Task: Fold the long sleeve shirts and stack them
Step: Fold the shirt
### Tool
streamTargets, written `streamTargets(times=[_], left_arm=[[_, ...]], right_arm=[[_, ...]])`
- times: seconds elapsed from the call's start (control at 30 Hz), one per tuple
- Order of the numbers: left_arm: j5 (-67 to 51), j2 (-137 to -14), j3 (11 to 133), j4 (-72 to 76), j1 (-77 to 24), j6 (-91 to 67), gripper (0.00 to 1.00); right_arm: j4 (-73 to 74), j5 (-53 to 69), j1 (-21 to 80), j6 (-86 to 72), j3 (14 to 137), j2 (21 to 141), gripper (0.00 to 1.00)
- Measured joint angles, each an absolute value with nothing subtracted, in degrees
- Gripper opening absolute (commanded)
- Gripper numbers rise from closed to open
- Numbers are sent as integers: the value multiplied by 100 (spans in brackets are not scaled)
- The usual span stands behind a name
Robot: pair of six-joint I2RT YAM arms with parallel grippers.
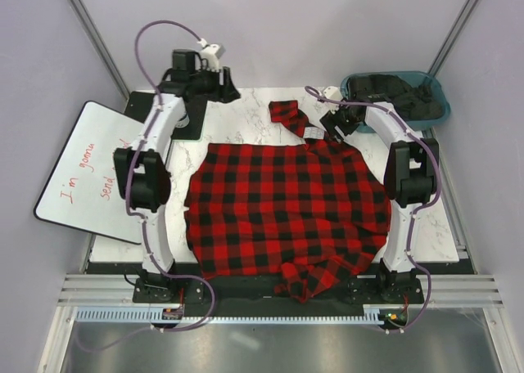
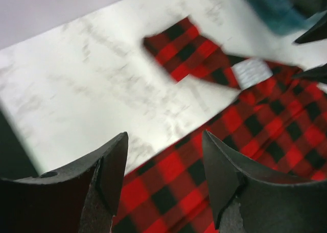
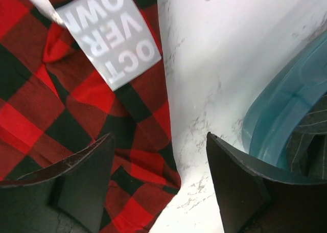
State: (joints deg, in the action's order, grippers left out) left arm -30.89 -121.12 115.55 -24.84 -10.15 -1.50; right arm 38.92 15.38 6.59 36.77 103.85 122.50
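Lying flat over most of the tabletop [image 1: 237,126], the flannel shirt [image 1: 286,209] is a soft woven cloth in red and black squares. Its outline is roughly a wide rectangle with rounded, wrinkled sides. One fold of it hangs over the near edge of the tabletop, between the two arm bases. At the far edge of the shirt a narrow strip [image 1: 286,113] of the same cloth sticks out toward the far side. I cannot tell if it is a sleeve or a part of the collar. The grey neck label [image 3: 110,33] is smooth, with white printed letters, and it sits on the cloth just beside this strip. The tabletop is white with thin grey veins, like marble.

The left arm rises along the left edge and bends toward the far left corner. The left gripper [image 2: 164,141] hangs high over the far left edge of the shirt, its black fingers spread and nothing between them. The right arm stands along the right edge and reaches to the shirt's far right corner. The right gripper [image 3: 159,138] is above the cloth edge and bare marble, its fingers apart and gripping nothing.

A teal plastic bin [image 1: 434,91] with dark clothes inside stands at the far right corner, near the right gripper. A whiteboard [image 1: 86,164] with red handwriting lies tilted at the left edge.
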Motion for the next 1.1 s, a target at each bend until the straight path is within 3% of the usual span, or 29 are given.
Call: streamTargets(times=[0.17,0.47,0.87,1.1], left_arm=[[-3100,-11708,10757,-3321,-333,1044,64],[-2711,-12374,10685,-4445,-554,2477,66],[-2088,-12932,11181,-4735,-528,3710,62],[-1925,-13270,11299,-4783,-565,4101,61]], right_arm=[[3942,1288,650,3968,10112,12272,67],[3940,1100,607,4182,10106,12457,51],[3806,1015,530,4191,10167,12663,2],[3701,1015,519,3977,10374,12682,0]])
